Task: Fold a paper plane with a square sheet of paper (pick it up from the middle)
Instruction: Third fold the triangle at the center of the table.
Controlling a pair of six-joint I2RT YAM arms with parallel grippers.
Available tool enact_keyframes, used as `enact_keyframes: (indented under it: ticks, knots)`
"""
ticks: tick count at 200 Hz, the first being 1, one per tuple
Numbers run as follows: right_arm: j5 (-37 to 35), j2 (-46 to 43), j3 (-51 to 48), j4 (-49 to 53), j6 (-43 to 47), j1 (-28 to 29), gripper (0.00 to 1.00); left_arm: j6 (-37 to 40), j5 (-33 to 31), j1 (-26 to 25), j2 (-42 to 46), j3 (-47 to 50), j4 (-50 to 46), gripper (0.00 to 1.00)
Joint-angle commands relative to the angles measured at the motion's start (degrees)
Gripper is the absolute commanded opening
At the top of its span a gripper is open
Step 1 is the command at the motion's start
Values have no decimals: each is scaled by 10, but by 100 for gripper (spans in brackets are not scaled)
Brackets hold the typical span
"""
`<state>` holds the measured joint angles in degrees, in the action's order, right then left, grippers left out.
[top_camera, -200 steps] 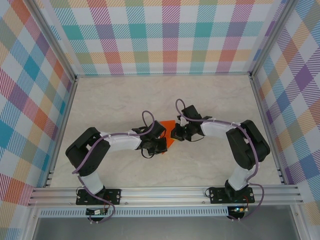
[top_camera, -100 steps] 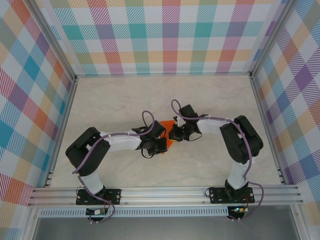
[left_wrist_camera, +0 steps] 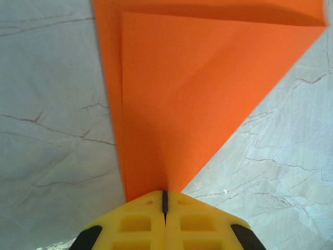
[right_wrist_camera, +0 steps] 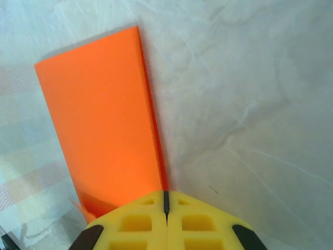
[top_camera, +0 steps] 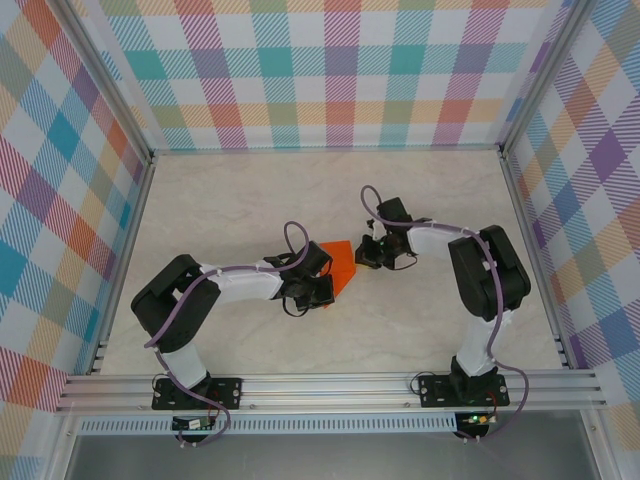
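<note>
The orange sheet of paper (top_camera: 338,262), folded into a pointed shape, sits between my two grippers at the middle of the table. My left gripper (top_camera: 327,285) is shut on its lower tip. In the left wrist view the folded paper (left_wrist_camera: 197,88) fans out from the closed yellow jaws (left_wrist_camera: 165,197). My right gripper (top_camera: 362,257) is at the paper's right edge. In the right wrist view a narrow orange panel (right_wrist_camera: 99,120) runs away from the shut jaws (right_wrist_camera: 166,199), and its dark folded edge leads straight into the slit between them.
The marble table (top_camera: 250,200) lies open behind and beside the arms. Checked walls and aluminium posts (top_camera: 512,160) enclose it. A rail (top_camera: 330,385) with both arm bases runs along the near edge.
My right gripper has drawn back to the right and slightly away, off the top of the paper, so more orange shows. The left gripper and paper have stayed put.
</note>
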<state>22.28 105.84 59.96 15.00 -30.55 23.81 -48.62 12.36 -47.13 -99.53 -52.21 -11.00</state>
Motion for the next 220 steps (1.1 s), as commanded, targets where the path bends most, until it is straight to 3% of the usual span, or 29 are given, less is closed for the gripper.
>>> enact_keyframes:
  ticks: [1, 46, 89, 175, 220]
  knots:
    - [22, -54, -17, -25, 9, 3, 4, -2, -11, -1, -17, 15, -73, 0]
    - [92, -93, -99, -87, -7, 24, 4, -6, -15, -1, -12, 17, -67, 0]
    - [127, -50, -94, -102, -3, 62, 4, -6, -16, -1, -6, 17, -64, 0]
    - [109, 3, -65, -92, -4, 73, 4, 3, 0, -1, 8, 5, -54, 0]
    - [93, 13, -61, -72, 3, 74, 4, 11, 1, 1, 30, -16, -3, 2]
